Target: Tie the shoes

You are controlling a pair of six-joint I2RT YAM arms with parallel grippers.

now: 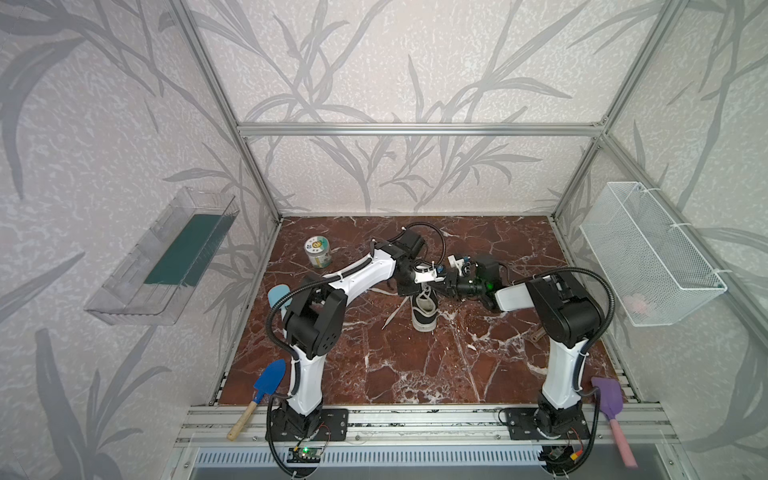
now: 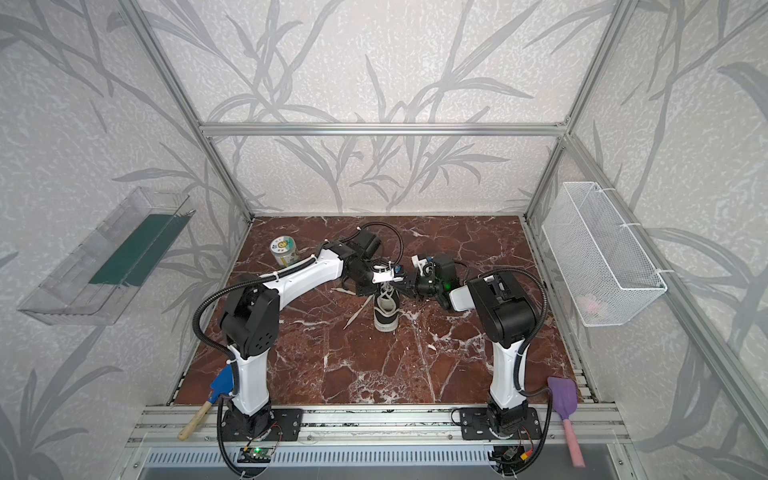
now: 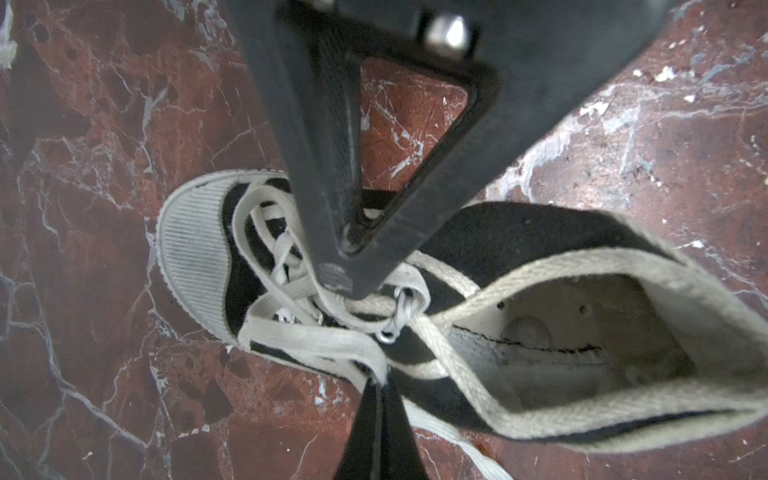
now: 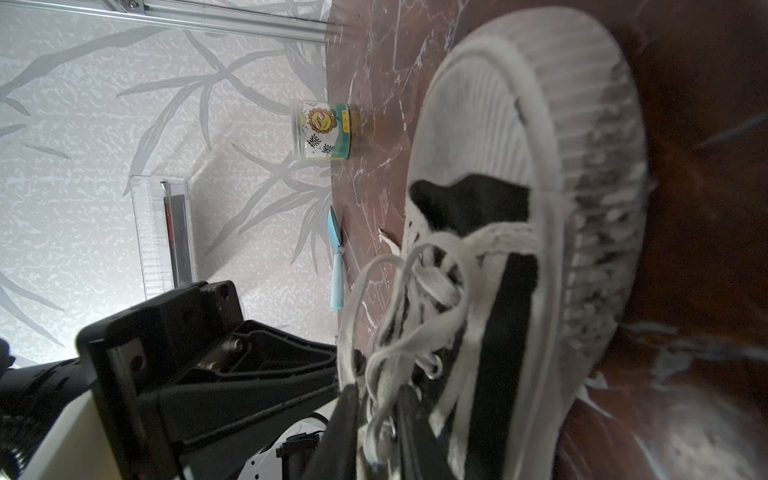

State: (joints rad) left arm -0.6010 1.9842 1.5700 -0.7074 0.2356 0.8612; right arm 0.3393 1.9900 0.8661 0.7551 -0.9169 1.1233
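Observation:
A small black sneaker [image 1: 424, 311] [image 2: 386, 309] with a white toe cap stands mid-table, toe toward the back wall. Its white laces [image 3: 332, 338] are crossed over the tongue, and one loose end [image 1: 392, 318] trails onto the table at the shoe's left. My left gripper [image 3: 380, 386] [image 1: 413, 289] hangs over the lacing from the left, shut on a flat lace strand. My right gripper [image 4: 379, 409] [image 1: 439, 287] reaches in from the right. Its two fingers sit close on either side of a bunch of lace loops [image 4: 386, 374], closing on them. Its fingertip [image 3: 353, 286] touches the lace crossing.
A printed jar [image 1: 318, 251] stands at the back left. A light blue tool [image 1: 277, 296] lies by the left arm. A blue trowel [image 1: 266, 384] and a purple spatula [image 1: 609, 399] lie at the front corners. A wire basket [image 1: 652, 253] and a clear tray [image 1: 166, 257] hang on the side walls.

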